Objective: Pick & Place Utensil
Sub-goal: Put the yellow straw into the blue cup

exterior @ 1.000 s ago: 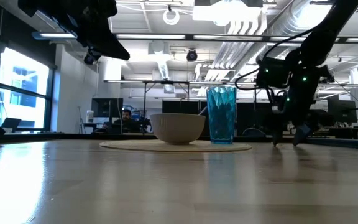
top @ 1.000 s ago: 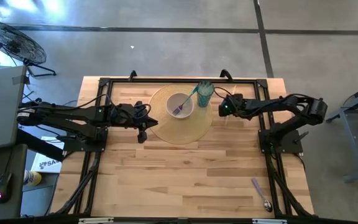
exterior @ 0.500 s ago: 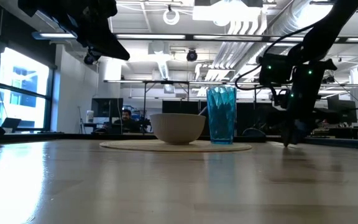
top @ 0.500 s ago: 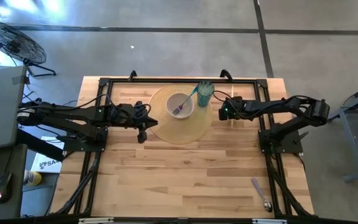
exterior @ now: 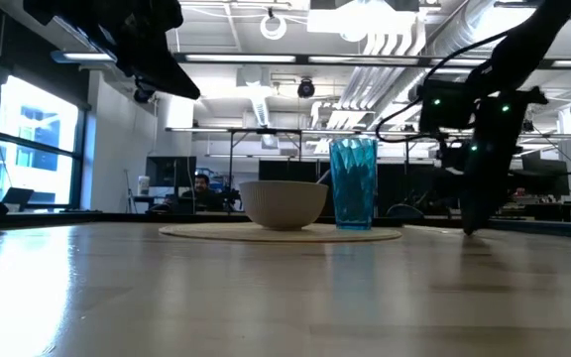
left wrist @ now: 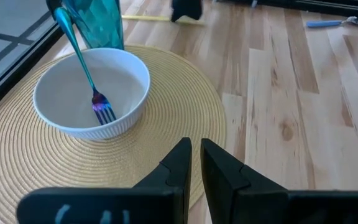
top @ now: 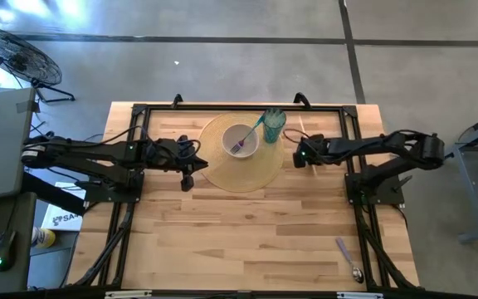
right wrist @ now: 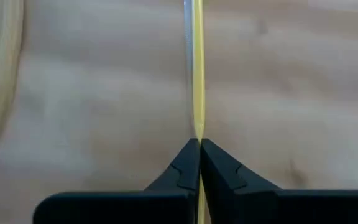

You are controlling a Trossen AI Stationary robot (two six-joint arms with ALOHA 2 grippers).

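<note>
While the left gripper [top: 187,172] hangs over the placemat's [top: 241,176] left edge, fingers nearly together and empty, the right gripper [top: 301,158] sits low on the table [top: 247,232] right of the mat. High view: fork [top: 248,136] in white bowl [top: 241,139], teal cup [top: 273,123] beside it, spoon [top: 348,259] far off near the front right corner. Right wrist view: fingers pinched on a thin yellow utensil [right wrist: 197,68], probably a knife, lying on the wood.
</note>
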